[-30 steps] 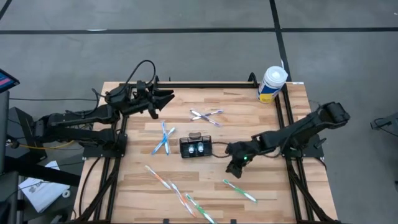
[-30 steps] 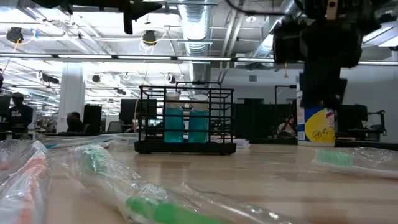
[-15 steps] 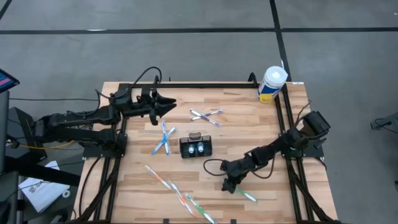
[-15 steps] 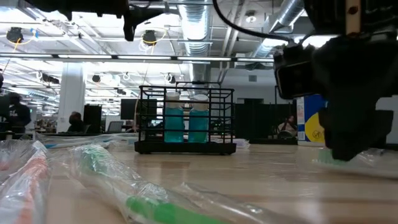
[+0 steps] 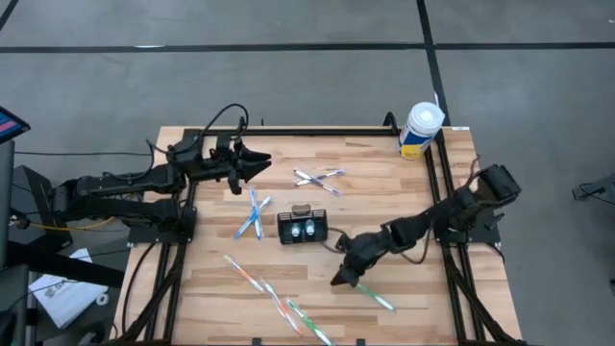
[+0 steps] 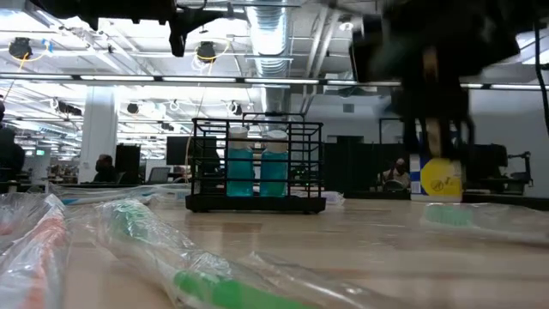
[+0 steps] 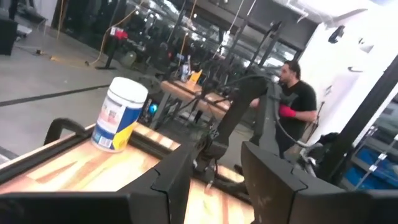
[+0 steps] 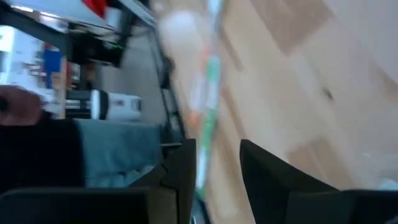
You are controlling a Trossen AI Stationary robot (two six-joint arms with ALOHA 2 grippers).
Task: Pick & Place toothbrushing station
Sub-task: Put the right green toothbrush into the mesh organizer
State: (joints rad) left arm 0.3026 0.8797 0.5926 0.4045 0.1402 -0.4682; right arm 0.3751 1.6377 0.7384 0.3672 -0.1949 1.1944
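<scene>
The toothbrushing station, a small black wire-mesh basket (image 5: 303,228), stands on its base near the table's middle with two light blue items upright inside (image 6: 256,172). My right gripper (image 5: 337,280) hovers low over the wood to the basket's near right, just left of a wrapped green toothbrush (image 5: 373,295). Its fingers stand apart with nothing between them (image 8: 217,180). My left gripper (image 5: 258,163) waits raised at the far left, pointing roughly level toward the table's right, open and empty (image 7: 214,186).
Wrapped toothbrushes lie scattered: a blue pair (image 5: 252,213) left of the basket, a crossed pair (image 5: 318,180) beyond it, orange and green ones (image 5: 279,303) near the front edge. A white-and-yellow wipes tub (image 5: 420,130) stands at the far right corner. A person shows beyond the table (image 7: 295,106).
My right gripper has swung toward the table's near edge and then a little left, rolling at the wrist; it now sits beside the green toothbrush's left end. The basket and toothbrushes have stayed where they were.
</scene>
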